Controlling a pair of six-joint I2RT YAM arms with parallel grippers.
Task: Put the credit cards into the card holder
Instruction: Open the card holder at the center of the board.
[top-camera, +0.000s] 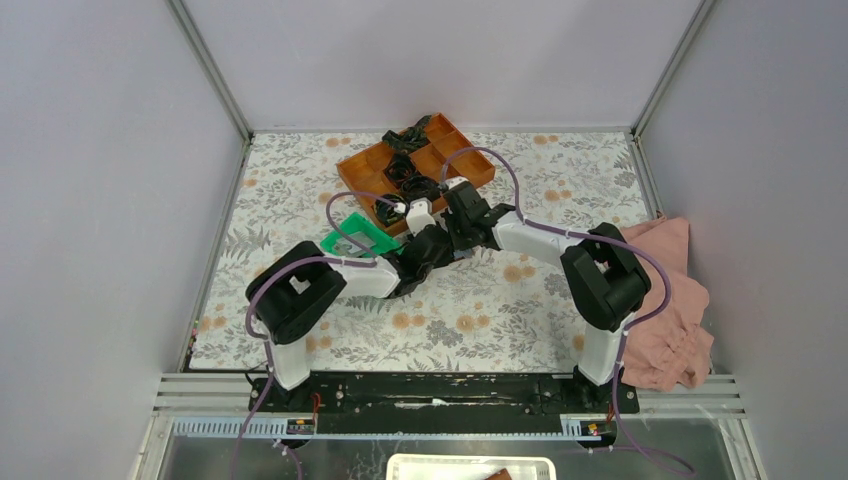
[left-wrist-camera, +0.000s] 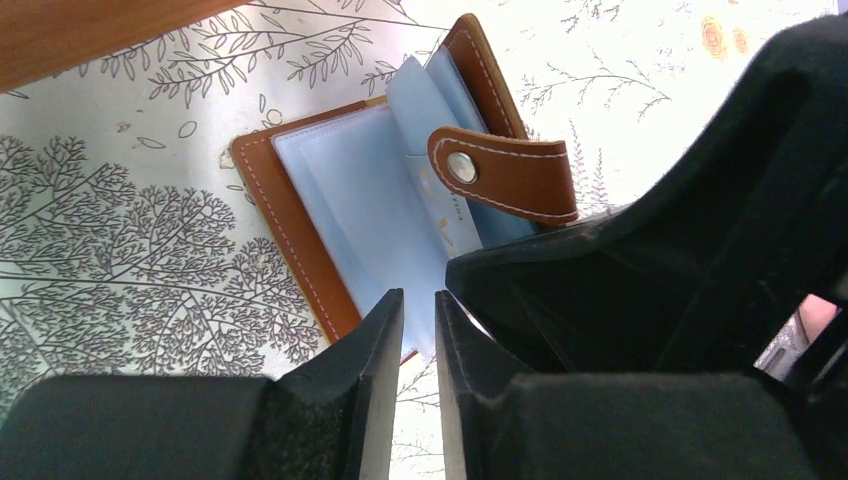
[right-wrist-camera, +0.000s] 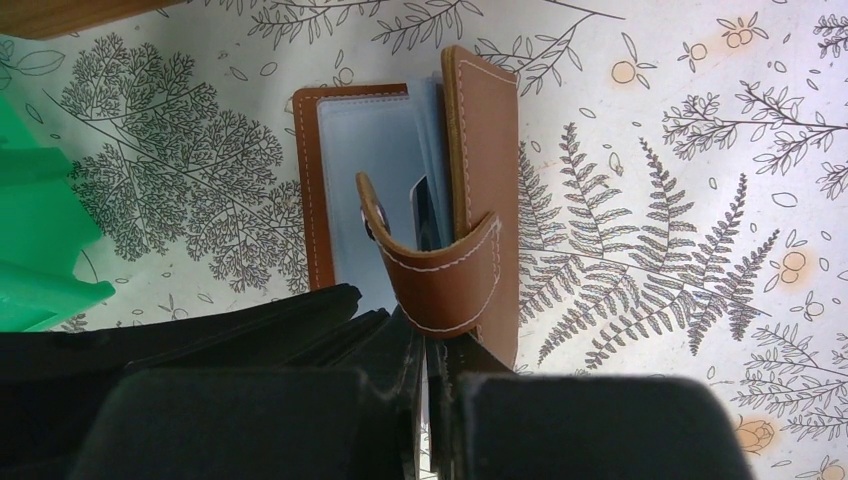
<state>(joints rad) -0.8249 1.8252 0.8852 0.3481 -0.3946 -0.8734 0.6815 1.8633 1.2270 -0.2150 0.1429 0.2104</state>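
The brown card holder (left-wrist-camera: 296, 222) lies open on the flowered table cover, its pale blue sleeves facing up and its snap tab (left-wrist-camera: 512, 172) arching over the right half. My right gripper (right-wrist-camera: 424, 338) is shut on a thin credit card (right-wrist-camera: 424, 212). I see this card edge-on; it runs up under the tab into the holder (right-wrist-camera: 482, 130). In the left wrist view the same pale printed card (left-wrist-camera: 442, 208) sits among the sleeves. My left gripper (left-wrist-camera: 420, 296) hovers at the holder's near edge, jaws a narrow gap apart with table showing between them.
An orange compartment tray (top-camera: 372, 168) with black coiled items (top-camera: 404, 168) stands behind the grippers. A green plastic tray (top-camera: 352, 240) lies just left of them. A pink cloth (top-camera: 672, 300) is heaped at the table's right edge.
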